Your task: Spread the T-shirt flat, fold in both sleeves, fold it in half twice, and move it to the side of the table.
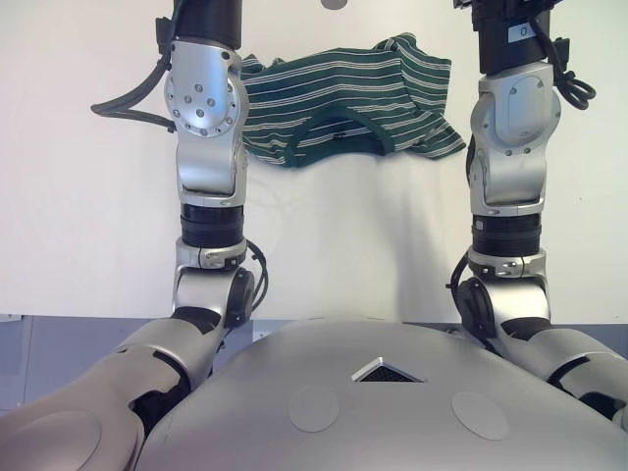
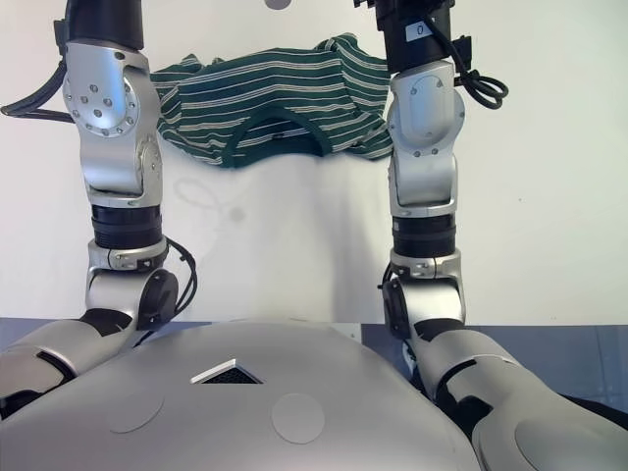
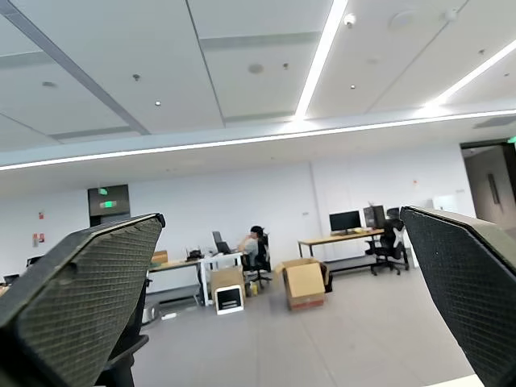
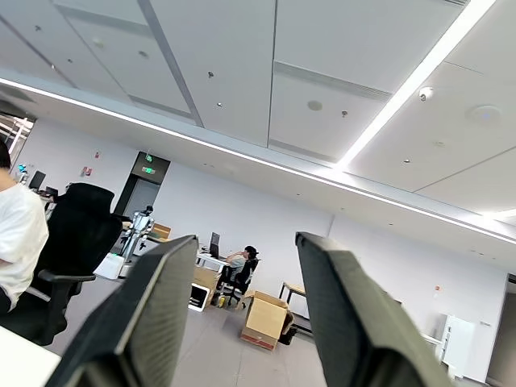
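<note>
A dark green T-shirt [image 1: 343,98] with thin white stripes lies crumpled on the far part of a white table [image 1: 98,216]. It is bunched and wrinkled rather than spread flat. Its ribbed neck opening faces the near edge of the table, and one loose corner of cloth trails toward the right.

The robot's two silver and black arms stand upright over the table, one on each side of the shirt. The left arm [image 1: 208,147] rises in front of the shirt's left end and hides that edge. The right arm [image 1: 510,147] rises just beside the shirt's right end. Both forearms run up past the top of the head views.

From the left wrist, the left gripper [image 3: 280,216] is spread wide. Its two black, grid-textured fingers [image 3: 81,282] sit far apart with nothing between them. From the right wrist, the right gripper [image 4: 246,238] is also spread, with a narrower gap, and its dark fingers [image 4: 145,322] hold nothing.

Both wrist cameras point up and outward into an office room. They take in a white panelled ceiling [image 3: 242,81] with long light strips [image 3: 322,48]. Far off on the grey floor there are desks [image 3: 339,240] and an open cardboard box [image 3: 305,282].
</note>
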Robot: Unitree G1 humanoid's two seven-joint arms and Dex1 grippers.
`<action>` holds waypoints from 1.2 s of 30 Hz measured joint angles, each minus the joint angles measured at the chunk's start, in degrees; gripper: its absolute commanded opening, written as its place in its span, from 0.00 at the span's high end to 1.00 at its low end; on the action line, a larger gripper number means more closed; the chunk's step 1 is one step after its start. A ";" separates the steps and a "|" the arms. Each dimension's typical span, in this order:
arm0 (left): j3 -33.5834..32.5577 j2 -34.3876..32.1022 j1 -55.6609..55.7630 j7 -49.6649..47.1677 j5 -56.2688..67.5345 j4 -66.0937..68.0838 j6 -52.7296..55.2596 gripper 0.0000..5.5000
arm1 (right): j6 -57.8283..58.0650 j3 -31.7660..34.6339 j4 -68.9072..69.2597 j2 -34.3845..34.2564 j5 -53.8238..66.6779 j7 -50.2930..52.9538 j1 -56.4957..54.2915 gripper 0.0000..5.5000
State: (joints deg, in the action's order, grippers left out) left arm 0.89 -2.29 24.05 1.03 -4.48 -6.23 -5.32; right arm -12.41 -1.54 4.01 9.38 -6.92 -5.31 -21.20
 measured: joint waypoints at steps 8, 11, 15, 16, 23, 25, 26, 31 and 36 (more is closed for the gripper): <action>3.52 -15.97 0.83 20.97 1.62 -3.21 8.85 0.02 | 0.45 3.69 1.65 6.67 0.80 -4.31 2.64 0.59; 4.48 -27.38 -6.81 32.45 1.59 -5.37 10.75 0.02 | 0.48 7.45 2.35 10.61 0.67 -4.70 7.94 0.59; 7.08 -37.94 -20.63 49.67 7.02 -6.50 8.16 0.02 | -0.49 7.62 2.31 11.14 -0.23 -4.27 10.32 0.59; 8.01 -38.42 -21.47 50.46 6.85 -4.85 6.07 0.02 | -1.11 7.00 2.26 11.08 -0.68 -4.15 10.35 0.59; 16.31 -35.88 -18.39 39.46 -11.86 5.61 -9.24 0.07 | -2.60 5.28 1.27 10.40 -2.21 -4.11 10.44 0.59; 17.15 -35.36 -17.42 36.77 -14.73 7.26 -11.17 0.15 | -2.66 5.00 1.27 10.39 -2.21 -4.17 10.44 0.59; 17.43 -34.97 -17.37 35.84 -15.49 7.85 -11.76 0.18 | -2.66 4.79 1.27 10.39 -2.21 -4.24 10.44 0.59; 18.22 -36.24 -19.20 37.25 -14.86 6.81 -15.27 0.32 | -2.73 4.71 1.28 10.52 -2.19 -4.62 10.45 0.59; 16.80 -38.46 -20.69 34.22 -16.70 8.41 -15.30 0.52 | -2.77 4.88 1.26 10.72 -2.20 -4.58 10.44 0.59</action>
State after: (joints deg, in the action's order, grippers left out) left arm 17.69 -40.75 3.36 35.26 -21.18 2.18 -20.62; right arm -15.18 3.34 5.27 20.10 -9.12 -9.89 -10.76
